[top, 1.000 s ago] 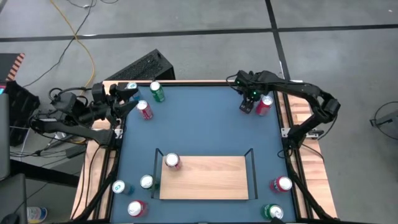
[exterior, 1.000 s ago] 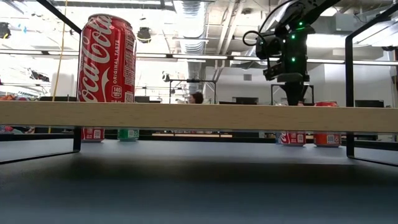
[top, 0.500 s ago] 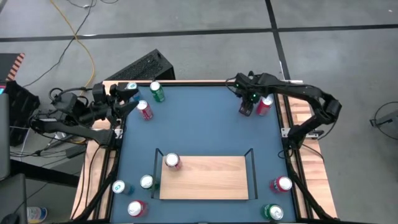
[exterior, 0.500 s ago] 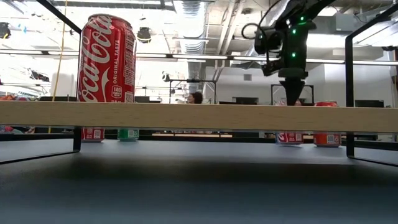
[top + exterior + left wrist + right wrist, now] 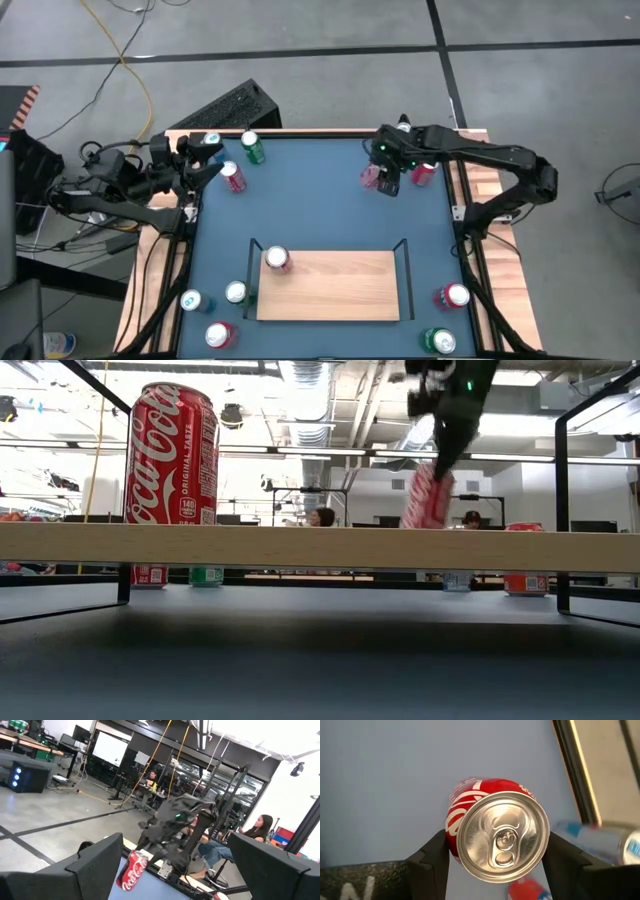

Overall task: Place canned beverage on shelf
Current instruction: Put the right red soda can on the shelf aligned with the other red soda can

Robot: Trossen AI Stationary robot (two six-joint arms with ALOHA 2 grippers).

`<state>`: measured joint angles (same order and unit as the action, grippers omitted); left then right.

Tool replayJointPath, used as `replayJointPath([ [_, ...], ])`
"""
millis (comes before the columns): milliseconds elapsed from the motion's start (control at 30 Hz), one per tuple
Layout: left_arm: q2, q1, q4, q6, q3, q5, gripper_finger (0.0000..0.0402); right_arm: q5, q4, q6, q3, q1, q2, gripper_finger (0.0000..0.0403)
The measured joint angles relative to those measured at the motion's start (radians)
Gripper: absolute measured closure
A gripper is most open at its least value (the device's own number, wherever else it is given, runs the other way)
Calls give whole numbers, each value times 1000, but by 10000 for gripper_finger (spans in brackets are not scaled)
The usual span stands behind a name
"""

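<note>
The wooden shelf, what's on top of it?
One red Coca-Cola can stands upright near the left end of the shelf. The rest of the board is bare. The space under the shelf is covered from above.

We see even, bright light from ceiling lamps in the room behind the table. In the low view the near tabletop (image 5: 320,660) is dark and out of focus. The held can (image 5: 427,497) looks a little blurred. Its top (image 5: 502,836) shines softly.
</note>
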<state>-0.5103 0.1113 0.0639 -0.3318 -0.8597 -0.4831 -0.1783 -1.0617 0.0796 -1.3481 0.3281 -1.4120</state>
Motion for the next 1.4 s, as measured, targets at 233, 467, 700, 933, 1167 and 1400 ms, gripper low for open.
replayJointPath([
  [233,0,0,-1,-12,0,0,50,-5,3,5,-174,-206,-15,171],
  [467,0,0,-1,-26,0,7,50,-3,45,21,-308,-404,-70,168],
  [700,1,0,10,-31,0,15,50,-6,38,-3,-472,-539,-231,166],
  [933,1,0,22,-31,0,16,50,-8,-63,-77,-706,-628,-436,165],
  [1167,1,0,33,-76,0,31,50,-4,-164,-94,-954,-709,-617,164],
  [1400,1,0,55,-110,0,25,50,10,-93,-27,-992,-739,-686,164],
])
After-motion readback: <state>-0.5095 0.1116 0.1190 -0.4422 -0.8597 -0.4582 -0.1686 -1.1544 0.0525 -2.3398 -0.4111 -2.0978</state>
